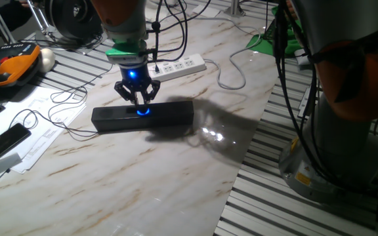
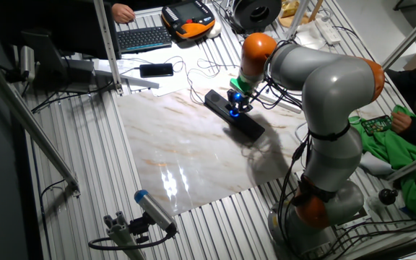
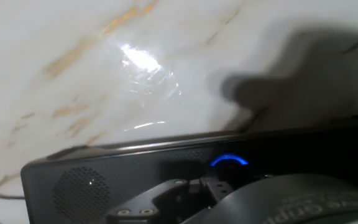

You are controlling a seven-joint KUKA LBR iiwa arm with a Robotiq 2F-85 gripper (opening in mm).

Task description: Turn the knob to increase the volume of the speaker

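One gripper (image 1: pixel 137 98) hangs just over the knob (image 1: pixel 142 110) at the middle of the speaker (image 1: pixel 169 114), which lies near the far edge of the marble table (image 1: pixel 143 177); whether its fingers pinch the knob cannot be told.

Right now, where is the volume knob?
In both fixed views the knob glows blue at the middle of the speaker, directly under the gripper, with the white power strip beyond on the marble table.
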